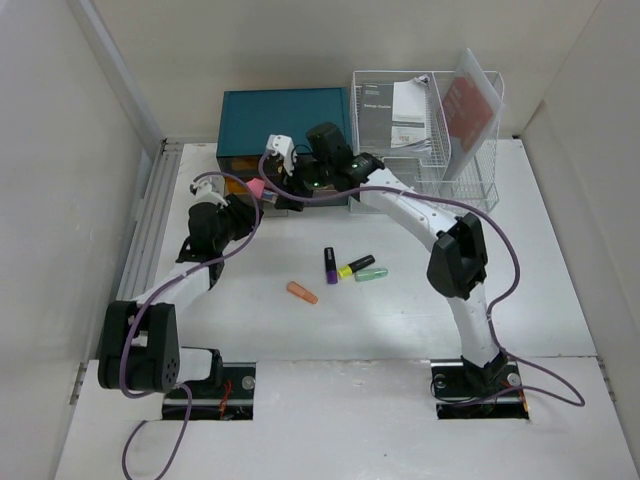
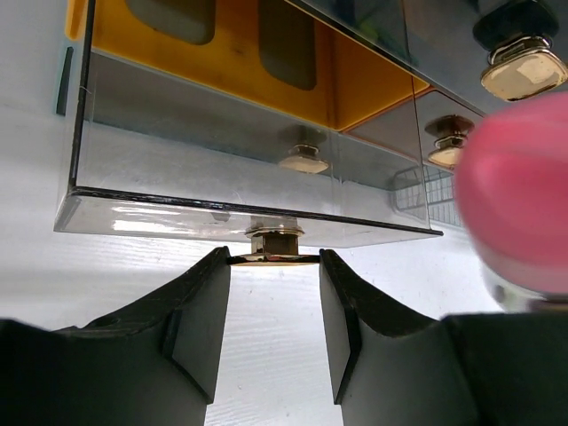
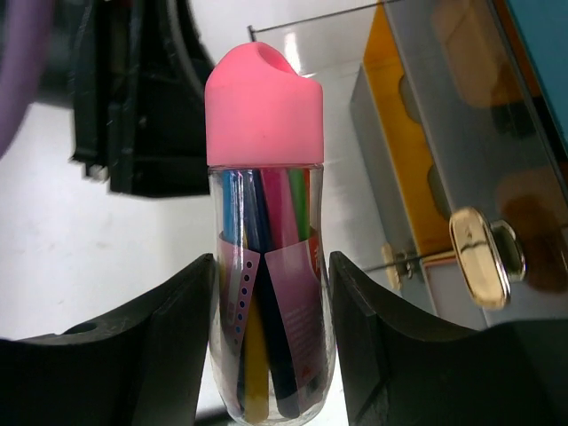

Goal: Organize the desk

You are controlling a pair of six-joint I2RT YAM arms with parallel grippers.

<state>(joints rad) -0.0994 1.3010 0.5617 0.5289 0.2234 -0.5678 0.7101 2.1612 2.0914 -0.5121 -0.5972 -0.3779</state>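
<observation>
The white desk (image 1: 400, 320) carries a teal drawer box (image 1: 285, 118) at the back. My left gripper (image 1: 238, 208) is shut on the brass knob (image 2: 275, 248) of a clear drawer (image 2: 231, 169), which stands pulled out from the box. My right gripper (image 1: 283, 183) is shut on a clear tube of coloured pens (image 3: 266, 311) with a pink cap (image 3: 264, 106), held just right of the left gripper above the open drawer; the cap shows in the top view (image 1: 256, 188). Four highlighters lie mid-desk: purple (image 1: 330, 263), yellow (image 1: 355, 266), green (image 1: 371, 273), orange (image 1: 302, 292).
A white wire rack (image 1: 440, 120) holding papers stands at the back right, beside the drawer box. More brass knobs (image 2: 524, 71) of neighbouring drawers show close to the tube. Walls close in the desk on the left and right.
</observation>
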